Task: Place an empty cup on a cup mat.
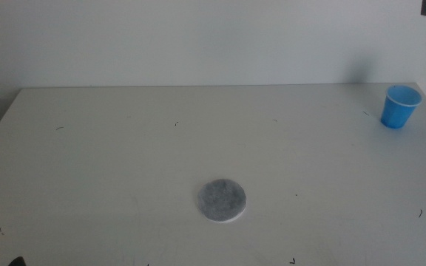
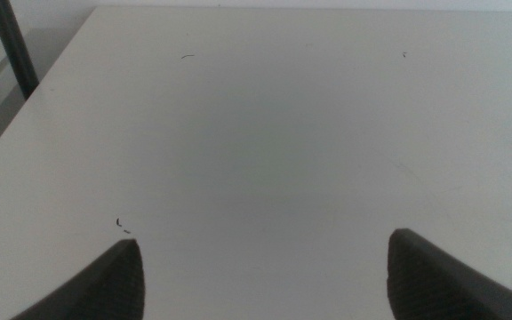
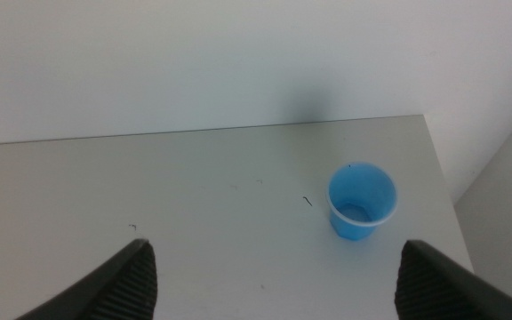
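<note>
The blue cup [image 1: 400, 106] stands upright and empty near the table's far right corner. It also shows in the right wrist view [image 3: 362, 202], well ahead of my right gripper [image 3: 274, 280], whose jaws stand wide apart with nothing between them. The grey cup mat [image 1: 222, 200] lies flat on the table near the front middle, bare. My left gripper [image 2: 263, 280] is open and empty over bare table; neither the cup nor the mat shows in its view. Only a dark tip of each arm shows in the middle view.
The white table [image 1: 124, 148] ends at a pale wall at the back. A dark post [image 2: 12, 46] stands off the table's edge in the left wrist view. The table's right edge runs close by the cup.
</note>
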`<move>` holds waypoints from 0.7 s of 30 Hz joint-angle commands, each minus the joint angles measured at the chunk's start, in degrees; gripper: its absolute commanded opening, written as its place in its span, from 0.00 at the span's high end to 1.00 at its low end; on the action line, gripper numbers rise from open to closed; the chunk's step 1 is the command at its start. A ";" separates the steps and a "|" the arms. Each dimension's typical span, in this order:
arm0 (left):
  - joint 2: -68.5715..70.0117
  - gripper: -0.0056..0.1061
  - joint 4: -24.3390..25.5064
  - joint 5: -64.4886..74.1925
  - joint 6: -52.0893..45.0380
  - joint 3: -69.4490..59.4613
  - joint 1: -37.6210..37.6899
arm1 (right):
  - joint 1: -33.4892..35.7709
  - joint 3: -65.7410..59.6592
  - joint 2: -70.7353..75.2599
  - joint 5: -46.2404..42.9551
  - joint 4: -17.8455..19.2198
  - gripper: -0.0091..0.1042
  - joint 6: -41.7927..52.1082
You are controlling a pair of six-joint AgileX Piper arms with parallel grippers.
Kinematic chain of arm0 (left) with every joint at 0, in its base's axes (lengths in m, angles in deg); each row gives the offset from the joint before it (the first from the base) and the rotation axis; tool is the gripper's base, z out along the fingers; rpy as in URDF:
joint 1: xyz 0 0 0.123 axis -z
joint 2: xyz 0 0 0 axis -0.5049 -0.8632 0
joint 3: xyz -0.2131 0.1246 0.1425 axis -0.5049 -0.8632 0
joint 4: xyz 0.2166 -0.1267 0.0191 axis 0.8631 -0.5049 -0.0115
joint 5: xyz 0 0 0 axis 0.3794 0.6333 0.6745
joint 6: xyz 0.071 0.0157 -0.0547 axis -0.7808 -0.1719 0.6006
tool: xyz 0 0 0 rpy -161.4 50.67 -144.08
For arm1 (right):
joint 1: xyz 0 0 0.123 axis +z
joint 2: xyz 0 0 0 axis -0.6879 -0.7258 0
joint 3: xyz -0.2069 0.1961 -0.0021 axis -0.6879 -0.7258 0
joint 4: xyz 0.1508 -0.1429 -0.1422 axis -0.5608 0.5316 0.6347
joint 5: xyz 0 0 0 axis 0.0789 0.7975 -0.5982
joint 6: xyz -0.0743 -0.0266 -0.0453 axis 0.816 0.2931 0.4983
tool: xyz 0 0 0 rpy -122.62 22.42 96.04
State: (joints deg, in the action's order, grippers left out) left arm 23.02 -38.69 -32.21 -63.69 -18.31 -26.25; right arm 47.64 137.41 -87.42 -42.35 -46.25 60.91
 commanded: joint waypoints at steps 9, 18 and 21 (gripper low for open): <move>0.18 0.01 0.02 -3.84 0.62 0.34 -0.06 | -4.32 19.77 -12.69 3.83 0.57 0.11 0.99; 0.18 0.01 0.02 -3.84 0.62 0.34 -0.06 | -8.07 27.57 -21.62 4.56 0.77 0.11 2.31; 0.18 0.01 0.02 -3.84 0.62 0.34 -0.06 | -9.76 28.51 -24.42 4.56 0.65 0.11 2.08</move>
State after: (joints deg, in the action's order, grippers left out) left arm 23.02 -38.69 -32.21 -63.69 -18.31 -26.25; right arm 39.07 163.60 -113.48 -34.91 -46.46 62.58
